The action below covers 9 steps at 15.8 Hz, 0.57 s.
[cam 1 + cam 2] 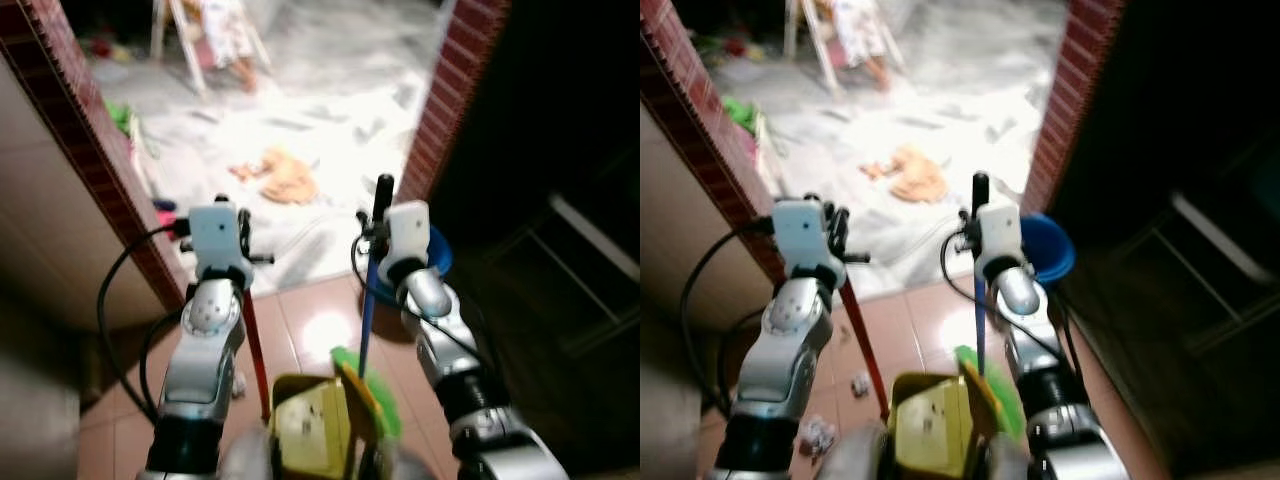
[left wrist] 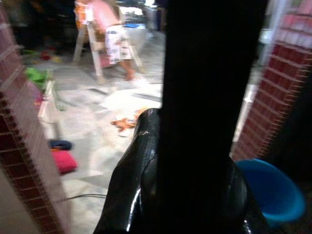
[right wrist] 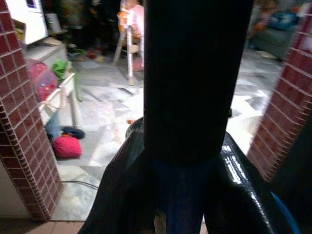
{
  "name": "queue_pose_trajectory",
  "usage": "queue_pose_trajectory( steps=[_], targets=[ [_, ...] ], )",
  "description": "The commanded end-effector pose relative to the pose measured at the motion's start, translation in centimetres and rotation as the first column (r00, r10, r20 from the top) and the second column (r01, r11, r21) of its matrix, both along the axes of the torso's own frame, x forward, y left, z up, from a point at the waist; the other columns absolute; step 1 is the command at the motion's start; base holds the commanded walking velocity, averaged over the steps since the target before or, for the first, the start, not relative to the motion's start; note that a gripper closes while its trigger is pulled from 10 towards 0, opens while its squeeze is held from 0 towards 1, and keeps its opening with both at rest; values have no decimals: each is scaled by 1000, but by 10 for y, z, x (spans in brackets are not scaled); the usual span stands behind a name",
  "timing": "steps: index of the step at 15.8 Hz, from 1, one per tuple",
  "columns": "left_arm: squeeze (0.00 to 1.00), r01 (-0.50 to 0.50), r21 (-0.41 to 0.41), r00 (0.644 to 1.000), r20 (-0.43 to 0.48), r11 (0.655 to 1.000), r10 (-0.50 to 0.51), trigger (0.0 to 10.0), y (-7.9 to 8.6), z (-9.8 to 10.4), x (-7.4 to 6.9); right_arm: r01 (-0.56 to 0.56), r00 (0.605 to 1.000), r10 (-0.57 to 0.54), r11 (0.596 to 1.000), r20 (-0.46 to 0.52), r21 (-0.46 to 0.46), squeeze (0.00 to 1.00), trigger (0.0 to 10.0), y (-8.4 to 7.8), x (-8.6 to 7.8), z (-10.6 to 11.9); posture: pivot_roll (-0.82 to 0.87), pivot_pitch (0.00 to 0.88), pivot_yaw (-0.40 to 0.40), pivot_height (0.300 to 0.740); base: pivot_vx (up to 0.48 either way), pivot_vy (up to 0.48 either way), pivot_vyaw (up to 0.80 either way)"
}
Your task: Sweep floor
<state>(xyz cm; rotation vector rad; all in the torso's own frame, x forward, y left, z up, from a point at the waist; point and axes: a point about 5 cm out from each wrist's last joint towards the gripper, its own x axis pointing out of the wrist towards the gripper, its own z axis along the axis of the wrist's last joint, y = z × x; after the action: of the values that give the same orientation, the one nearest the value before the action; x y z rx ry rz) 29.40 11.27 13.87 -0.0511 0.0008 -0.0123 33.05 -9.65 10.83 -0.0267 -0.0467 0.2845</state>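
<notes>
My left gripper point(image 1: 243, 228) is shut on the top of a thin red handle point(image 1: 256, 350). That handle runs down to a yellow dustpan point(image 1: 310, 428) close in front of me. My right gripper point(image 1: 378, 228) is shut on a broom handle point(image 1: 367, 318), blue with a black top grip point(image 1: 383, 192). The broom's green head point(image 1: 383, 405) rests on the tiles beside the dustpan. In the left wrist view a glossy black finger point(image 2: 131, 180) presses against a dark pole. In the right wrist view the fingers point(image 3: 239, 180) clamp the black-and-blue pole point(image 3: 185, 97).
Red brick pillars point(image 1: 60, 110) point(image 1: 455, 90) frame a doorway onto a pale marble floor with an orange cloth point(image 1: 285, 176). A blue basin point(image 1: 1048, 248) stands by the right pillar. Small bits of litter point(image 1: 860, 385) lie on the pink tiles. A person point(image 2: 109, 34) stands by a wooden stand at the back.
</notes>
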Motion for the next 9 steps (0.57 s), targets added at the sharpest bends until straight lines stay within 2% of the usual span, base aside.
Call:
queue_pose_trajectory(
  steps=[1, 7, 9],
  targets=[
    [0, 15, -29, 998, 58, 999, -13, 10000, -6, 13, 1, -11, 1000, 11, 1000, 5, 18, 0, 10000, 4, 2, 4, 27, 54, 2, 731, -285, 0, 0],
    [0, 9, -37, 998, 65, 999, -7, 10000, -8, 15, 3, -47, 999, 47, 999, 12, 22, 0, 10000, 15, 1, 4, 28, 57, -6, 731, -275, 0, 0],
    [0, -11, -31, 997, 80, 999, 13, 10000, -6, 17, 4, -39, 999, 39, 999, 10, 14, 0, 10000, 14, 2, 4, 28, 61, -7, 731, 0, 0, 0]
  ],
)
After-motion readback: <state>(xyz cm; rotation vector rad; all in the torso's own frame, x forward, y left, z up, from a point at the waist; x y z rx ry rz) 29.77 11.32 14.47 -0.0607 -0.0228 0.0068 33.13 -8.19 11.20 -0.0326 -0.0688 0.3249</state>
